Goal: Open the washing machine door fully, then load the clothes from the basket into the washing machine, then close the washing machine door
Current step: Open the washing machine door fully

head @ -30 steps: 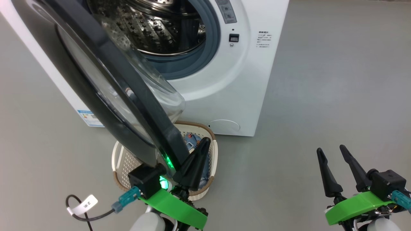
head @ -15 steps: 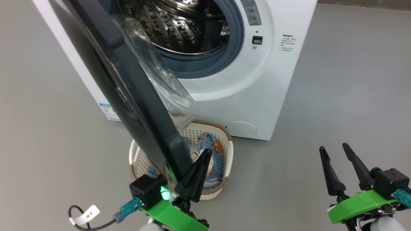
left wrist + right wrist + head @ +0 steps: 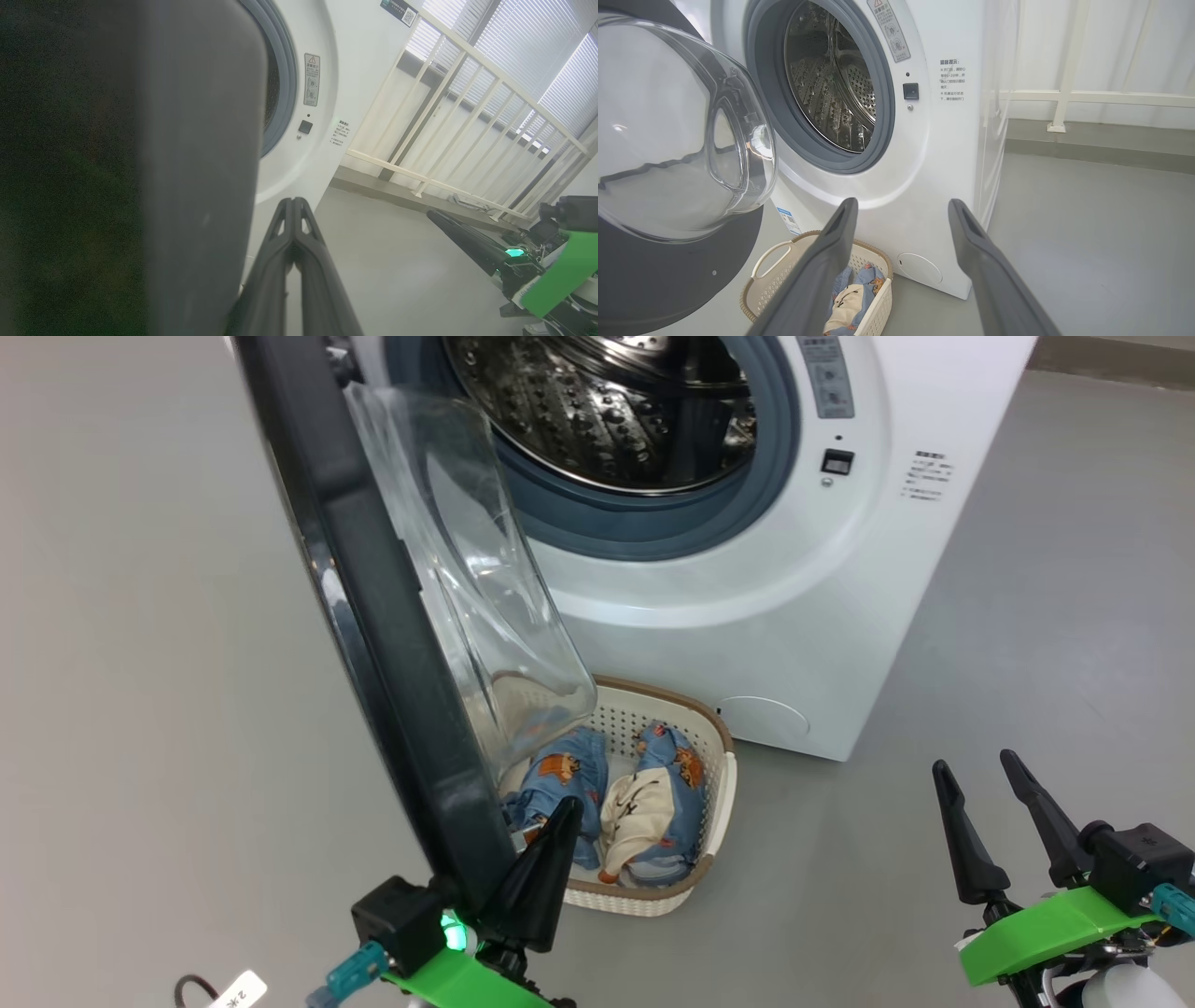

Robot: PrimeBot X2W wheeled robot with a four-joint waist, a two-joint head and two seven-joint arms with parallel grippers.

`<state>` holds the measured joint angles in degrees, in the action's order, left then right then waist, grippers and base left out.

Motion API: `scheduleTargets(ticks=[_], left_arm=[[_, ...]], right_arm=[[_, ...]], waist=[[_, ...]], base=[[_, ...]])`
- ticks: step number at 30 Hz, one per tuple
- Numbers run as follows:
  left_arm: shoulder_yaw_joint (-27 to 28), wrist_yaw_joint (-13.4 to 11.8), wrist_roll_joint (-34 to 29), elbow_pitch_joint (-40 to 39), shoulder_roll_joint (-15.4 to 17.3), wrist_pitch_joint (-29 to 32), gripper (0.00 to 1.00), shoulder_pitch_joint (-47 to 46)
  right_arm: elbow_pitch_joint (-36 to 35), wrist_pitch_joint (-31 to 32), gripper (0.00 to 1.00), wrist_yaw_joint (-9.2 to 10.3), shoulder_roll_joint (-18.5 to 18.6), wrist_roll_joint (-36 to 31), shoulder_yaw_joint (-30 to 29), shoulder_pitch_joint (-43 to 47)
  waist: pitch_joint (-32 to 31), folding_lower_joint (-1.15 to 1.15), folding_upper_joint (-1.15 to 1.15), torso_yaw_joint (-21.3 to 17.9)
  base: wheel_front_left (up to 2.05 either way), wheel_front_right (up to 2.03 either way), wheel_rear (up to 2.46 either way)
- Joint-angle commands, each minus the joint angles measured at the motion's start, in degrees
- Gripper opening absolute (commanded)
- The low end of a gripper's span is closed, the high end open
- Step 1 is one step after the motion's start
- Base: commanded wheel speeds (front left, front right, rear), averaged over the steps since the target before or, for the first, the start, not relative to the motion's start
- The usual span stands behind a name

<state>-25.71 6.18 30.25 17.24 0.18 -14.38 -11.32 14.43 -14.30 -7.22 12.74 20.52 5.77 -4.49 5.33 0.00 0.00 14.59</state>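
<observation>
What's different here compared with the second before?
The washing machine door has swung wider toward the robot's left, with the shut left pincer against its rim, uncovering the clothes in the basket. The head camera also shifted. The right pincer stayed open and idle; the clothes remain in the basket.

Grey floor [image 3: 140, 616]; white railing [image 3: 1111, 98], perhaps blinds [image 3: 528, 42] behind.
</observation>
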Motion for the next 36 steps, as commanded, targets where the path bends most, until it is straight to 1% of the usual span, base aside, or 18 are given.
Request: scheduleTargets(ticks=[1,7,18,29,36], left_arm=[[5.32,-1.75,0.04,-0.92,2.70,-0.62,0.00,-1.78],[6.79,-2.29,-1.51,-2.13,2.70,-0.62,0.00,-0.01],[11.31,-3.34,-4.60,-4.77,2.86,-0.62,0.00,3.29],[18.13,-5.57,-5.62,-5.99,3.92,-0.62,0.00,4.94],[23.31,-5.92,-5.92,-4.79,5.08,-0.62,0.00,3.00]], right_arm=[[-1.45,-0.70,1.00,-0.26,1.17,-0.36,1.26,-1.86],[-1.45,-0.70,1.00,-0.26,1.34,-0.29,1.17,-1.67],[-1.40,-0.70,1.00,-0.26,1.55,-0.24,1.14,-1.25],[-1.51,-0.70,1.00,-0.26,1.78,-0.29,1.25,-1.08],[-1.55,-0.70,1.00,-0.26,2.26,-0.27,1.08,-1.39]], waist=[[-0.19,0.00,0.00,1.20],[-0.36,0.00,0.00,3.54],[-0.97,0.00,0.00,7.04],[-0.74,0.00,0.00,9.08],[-0.01,0.00,0.00,9.87]], base=[[0.00,0.00,0.00],[0.00,0.00,0.00],[0.00,0.00,0.00],[0.00,0.00,0.00],[0.00,0.00,0.00]])
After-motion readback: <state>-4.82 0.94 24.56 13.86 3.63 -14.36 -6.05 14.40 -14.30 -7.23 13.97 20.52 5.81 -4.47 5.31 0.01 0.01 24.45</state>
